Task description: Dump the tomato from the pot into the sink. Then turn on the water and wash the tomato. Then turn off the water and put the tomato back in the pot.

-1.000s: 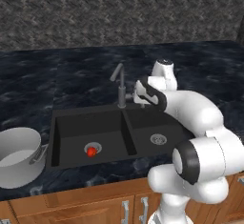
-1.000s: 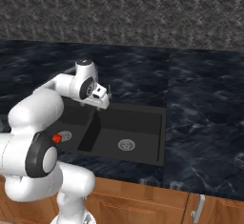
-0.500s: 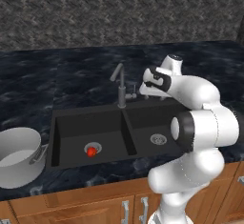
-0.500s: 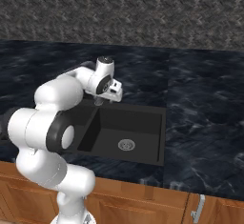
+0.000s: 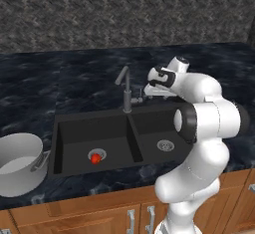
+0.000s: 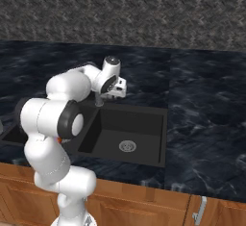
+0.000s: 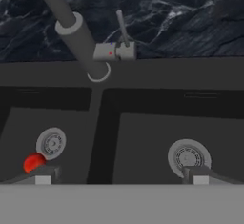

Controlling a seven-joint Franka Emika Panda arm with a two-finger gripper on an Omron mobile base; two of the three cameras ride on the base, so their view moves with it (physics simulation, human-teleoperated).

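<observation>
The tomato (image 5: 94, 159) lies on the drain of the left basin of the black sink (image 5: 89, 128). In the hand view the tomato (image 7: 34, 162) rests beside that drain ring. The silver pot (image 5: 20, 163) stands upright on the counter left of the sink. My gripper (image 5: 152, 91) hangs open above the sink's back edge, just right of the faucet (image 5: 127, 91), holding nothing. From the other side, the gripper (image 6: 117, 88) hovers over the right basin's back rim (image 6: 139, 108). Looking along the gripper (image 7: 121, 178), the faucet's lever handle (image 7: 121, 27) stands upright ahead.
The faucet spout (image 7: 71, 27) slants across the upper left of the hand view. The right basin holds only its silver drain (image 5: 165, 145). Dark marble counter (image 5: 60, 83) runs around the sink, with a stone wall behind and wooden cabinet fronts (image 5: 99, 218) below.
The arm has swung and its elbow has come round toward the right of the sink; the open gripper shifted slightly right behind the sink. Tomato and pot stayed put.
</observation>
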